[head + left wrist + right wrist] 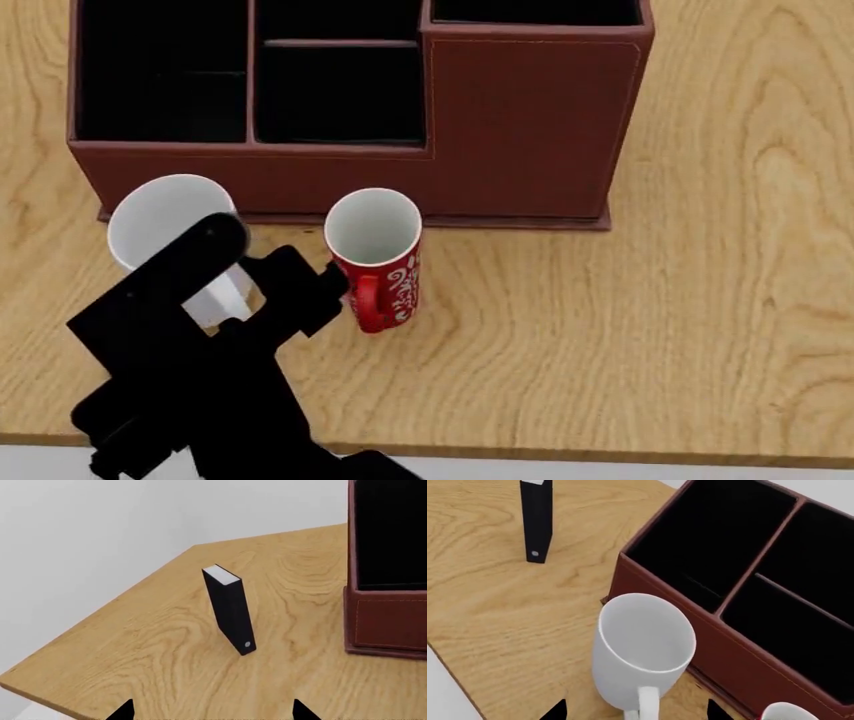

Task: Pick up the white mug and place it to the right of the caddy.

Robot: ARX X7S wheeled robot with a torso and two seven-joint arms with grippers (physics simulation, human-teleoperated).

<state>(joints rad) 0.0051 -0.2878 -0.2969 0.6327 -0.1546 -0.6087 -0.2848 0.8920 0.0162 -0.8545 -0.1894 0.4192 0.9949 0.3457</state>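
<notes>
The white mug (160, 215) stands upright against the front wall of the caddy (534, 130), near its left end. In the right wrist view the white mug (640, 645) has its loop handle turned toward the camera. My right gripper (635, 711) is open, with the handle in the gap between its fingertips and neither tip touching it. In the head view the right gripper (260, 262) and its black arm cover the mug's lower right side. My left gripper (213, 712) is open over bare wood with nothing between its fingers, away from the mug.
A red mug (380, 260) with white swirls stands just right of the white mug, also against the caddy. A slim black book-like box (230, 610) stands upright left of the caddy (387, 625). The table's front edge (534, 448) runs close behind the arm.
</notes>
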